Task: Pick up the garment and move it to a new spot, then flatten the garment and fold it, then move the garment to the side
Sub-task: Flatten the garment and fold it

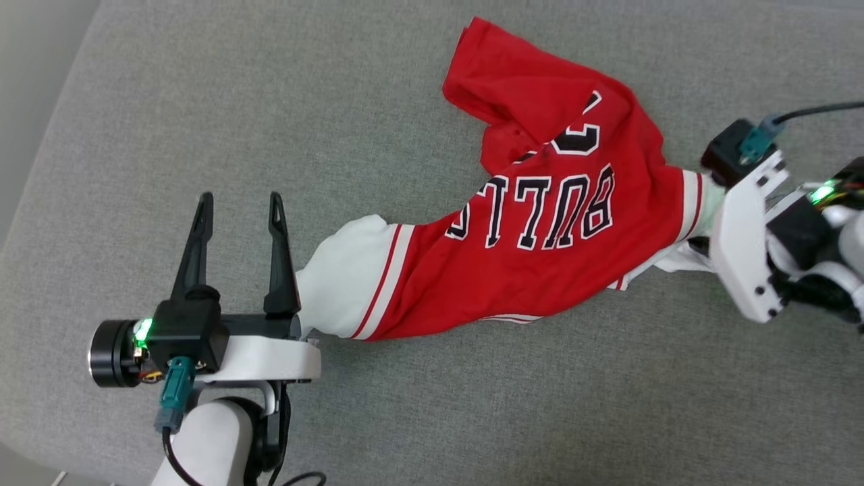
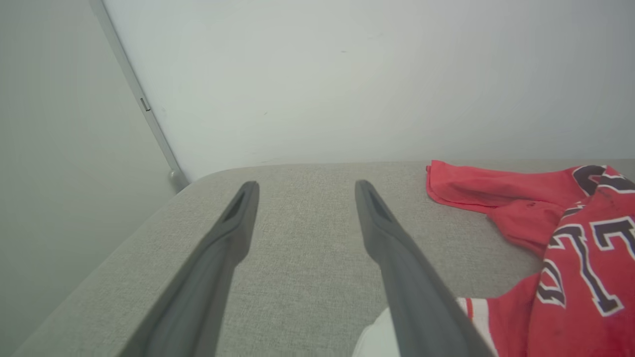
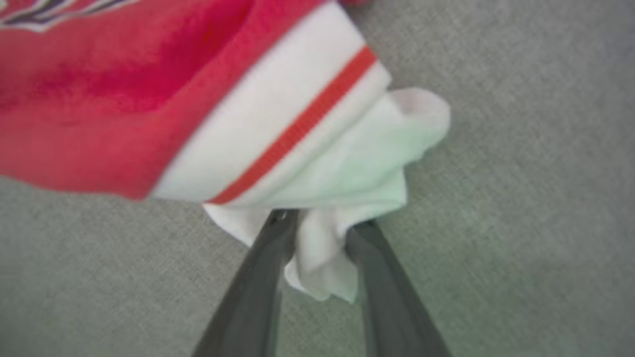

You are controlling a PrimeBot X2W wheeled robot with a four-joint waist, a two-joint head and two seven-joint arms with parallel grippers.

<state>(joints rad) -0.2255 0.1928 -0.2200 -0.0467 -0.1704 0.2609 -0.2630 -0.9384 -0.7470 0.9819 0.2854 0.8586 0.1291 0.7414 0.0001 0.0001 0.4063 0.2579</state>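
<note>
The garment [image 1: 540,270], a red shirt with white sleeves and black "BULLS" lettering, lies crumpled across the grey padded surface [image 1: 337,115]. Its lettering faces up and reads upside down in the head view. My right gripper [image 3: 322,225] is shut on a bunch of the white sleeve fabric [image 3: 322,263] at the garment's [image 3: 124,99] right end, the cloth pinched between both fingers. My left gripper [image 1: 239,199] stands open just left of the other white sleeve [image 1: 337,283], holding nothing. In the left wrist view its open fingers [image 2: 233,233] point over bare surface, with the garment [image 2: 585,277] to the right.
The grey surface's rounded edge [image 1: 40,155] runs down the left side, with pale floor beyond it. A pale wall [image 2: 347,74] rises behind the surface's far edge. My right wrist housing [image 1: 746,250] with its cable sits over the surface's right part.
</note>
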